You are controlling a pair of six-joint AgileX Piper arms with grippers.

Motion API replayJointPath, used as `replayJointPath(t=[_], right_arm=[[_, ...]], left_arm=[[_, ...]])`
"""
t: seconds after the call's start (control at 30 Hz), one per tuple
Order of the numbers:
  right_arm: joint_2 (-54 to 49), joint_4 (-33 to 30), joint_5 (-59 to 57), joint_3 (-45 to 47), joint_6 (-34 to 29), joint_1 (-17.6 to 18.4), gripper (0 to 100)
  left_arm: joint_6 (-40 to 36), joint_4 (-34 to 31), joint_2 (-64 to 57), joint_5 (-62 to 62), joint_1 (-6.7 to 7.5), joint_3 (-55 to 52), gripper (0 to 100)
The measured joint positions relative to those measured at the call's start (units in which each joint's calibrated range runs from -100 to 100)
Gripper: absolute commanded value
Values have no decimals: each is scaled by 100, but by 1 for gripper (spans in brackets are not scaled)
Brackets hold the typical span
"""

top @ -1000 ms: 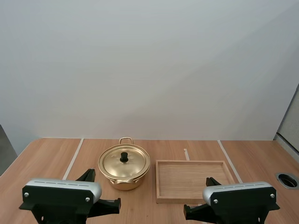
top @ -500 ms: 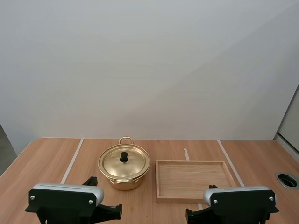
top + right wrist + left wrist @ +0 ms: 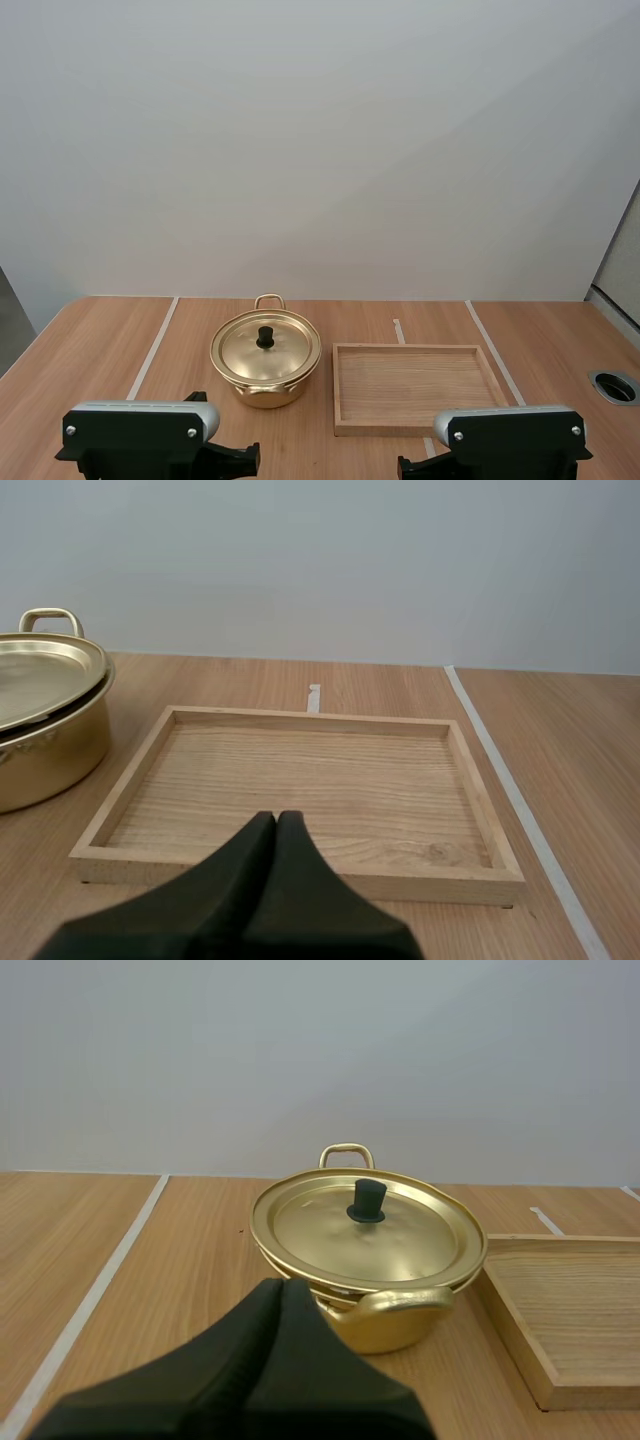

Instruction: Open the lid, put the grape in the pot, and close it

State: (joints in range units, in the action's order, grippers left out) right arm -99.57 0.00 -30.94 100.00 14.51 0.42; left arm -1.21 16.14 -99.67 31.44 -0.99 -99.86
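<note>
Left tool (image 3: 281,1295) was closed on nothing in the left wrist view, its black halves pressed into one dark wedge that pointed at the pot (image 3: 385,1325) just ahead. That pot was shallow, shiny and gold-coloured, with a loop handle (image 3: 346,1152) on its far side and another on its near side. Its lid (image 3: 370,1235) sat on top, sitting a little unevenly on the rim, with a small black knob (image 3: 367,1201) at the middle. A wooden tray (image 3: 520,1330) lay just beside the pot.

From the right wrist, the right tool (image 3: 276,825) was likewise shut on nothing, a single dark wedge at the near rim of the shallow, pale tray. The pot stood beside the tray's side rim. A white line (image 3: 520,800) ran along the surface (image 3: 590,760) past the tray's other side.

From the high view, the pot stood on the light wood-grain surface left of the middle, lid on, with the tray close at its right. White lines crossed the wood. A round hole (image 3: 615,385) with a metal ring sat near the right edge. A plain pale grey wall (image 3: 320,150) rose behind.
</note>
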Motion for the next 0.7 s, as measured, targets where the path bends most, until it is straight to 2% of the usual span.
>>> replayJointPath(t=[0.17, 0.7], right_arm=[[0, 0, 0, 0, 0, 0, 0], [0, 0, -20, 0, 0, 0, 0]], left_arm=[[-413, -545, 0, 0, 0, 0, 0], [-703, -614, 0, 0, 0, 0, 0]])
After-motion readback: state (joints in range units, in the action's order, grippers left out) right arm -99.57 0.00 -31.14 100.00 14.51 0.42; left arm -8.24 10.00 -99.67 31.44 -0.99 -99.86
